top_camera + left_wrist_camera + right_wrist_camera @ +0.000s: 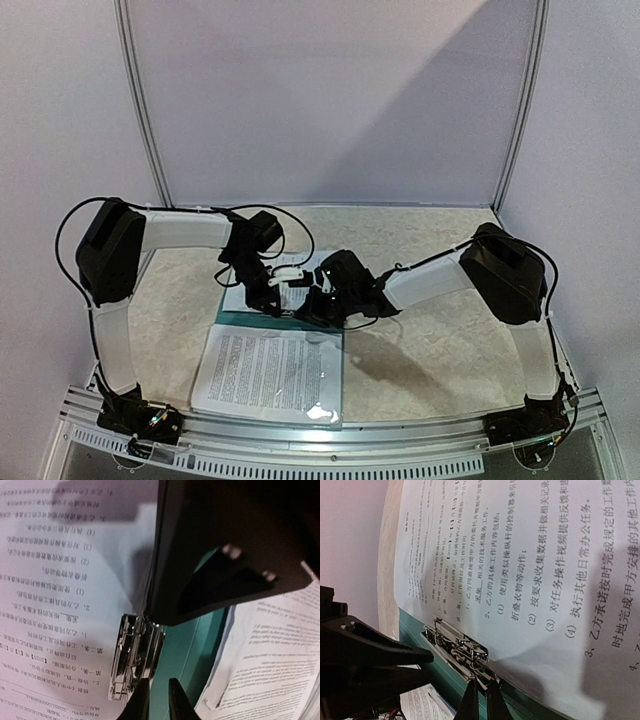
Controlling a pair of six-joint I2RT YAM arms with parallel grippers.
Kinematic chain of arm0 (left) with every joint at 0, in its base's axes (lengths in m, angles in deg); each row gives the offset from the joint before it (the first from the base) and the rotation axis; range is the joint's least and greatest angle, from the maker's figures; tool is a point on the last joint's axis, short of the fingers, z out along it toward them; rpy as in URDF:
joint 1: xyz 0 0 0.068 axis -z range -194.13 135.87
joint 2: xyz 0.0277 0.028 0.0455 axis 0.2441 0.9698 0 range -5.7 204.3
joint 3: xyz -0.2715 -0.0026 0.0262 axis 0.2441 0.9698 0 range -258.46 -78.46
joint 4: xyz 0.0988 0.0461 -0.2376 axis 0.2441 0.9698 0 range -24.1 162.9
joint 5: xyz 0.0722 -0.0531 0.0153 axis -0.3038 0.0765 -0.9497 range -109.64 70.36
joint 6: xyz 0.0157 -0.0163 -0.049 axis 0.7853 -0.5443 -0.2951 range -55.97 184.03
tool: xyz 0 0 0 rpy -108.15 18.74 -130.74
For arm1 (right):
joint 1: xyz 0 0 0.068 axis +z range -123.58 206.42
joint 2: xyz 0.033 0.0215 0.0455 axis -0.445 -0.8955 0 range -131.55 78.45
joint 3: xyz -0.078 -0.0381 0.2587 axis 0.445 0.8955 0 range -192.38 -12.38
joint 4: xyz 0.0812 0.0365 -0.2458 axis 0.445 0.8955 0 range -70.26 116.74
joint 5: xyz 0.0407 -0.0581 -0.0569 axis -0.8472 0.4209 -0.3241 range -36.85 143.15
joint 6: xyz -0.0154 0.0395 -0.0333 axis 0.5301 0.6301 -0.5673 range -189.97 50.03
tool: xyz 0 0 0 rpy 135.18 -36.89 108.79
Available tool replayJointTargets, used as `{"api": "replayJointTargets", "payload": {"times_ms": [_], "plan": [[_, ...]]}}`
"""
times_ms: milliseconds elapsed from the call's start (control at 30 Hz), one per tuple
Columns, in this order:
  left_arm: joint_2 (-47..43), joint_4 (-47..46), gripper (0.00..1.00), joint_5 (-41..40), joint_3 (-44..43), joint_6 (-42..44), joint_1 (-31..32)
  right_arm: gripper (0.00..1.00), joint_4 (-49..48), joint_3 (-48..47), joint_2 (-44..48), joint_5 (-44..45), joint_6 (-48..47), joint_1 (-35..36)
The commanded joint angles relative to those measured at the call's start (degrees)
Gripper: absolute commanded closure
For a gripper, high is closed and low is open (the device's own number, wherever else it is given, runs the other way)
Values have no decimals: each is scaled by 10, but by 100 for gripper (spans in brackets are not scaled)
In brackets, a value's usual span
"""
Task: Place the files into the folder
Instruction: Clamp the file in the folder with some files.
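The right hand (481, 696) is clenched at the clip (460, 647), the left hand (158, 700) I can't tell; I'd lift the clip high and slide the files (530, 570) under straight.

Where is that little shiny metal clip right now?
In the right wrist view, the small silver metal clip sits low on the flat teal-green folder, along the edge of the white printed paper sheet, at the right tool's tip.
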Motion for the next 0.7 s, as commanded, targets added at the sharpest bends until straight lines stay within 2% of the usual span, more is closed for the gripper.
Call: {"api": "replayJointTargets", "payload": {"times_ms": [0, 100, 267, 367, 667], "plan": [[-24, -12, 85, 79, -13, -29, 0, 99, 238, 65, -90, 40, -1, 21], [-23, -49, 86, 83, 1, -86, 0, 99, 231, 67, -84, 39, 0, 21], [10, -49, 95, 46, 1, -151, -5, 99, 220, 65, -68, 40, 2, 20], [8, -68, 96, 43, 11, -181, -7, 99, 214, 59, -59, 36, -2, 18], [13, -50, 96, 28, 19, -192, -7, 97, 159, 44, -29, 8, -12, 13]]}}
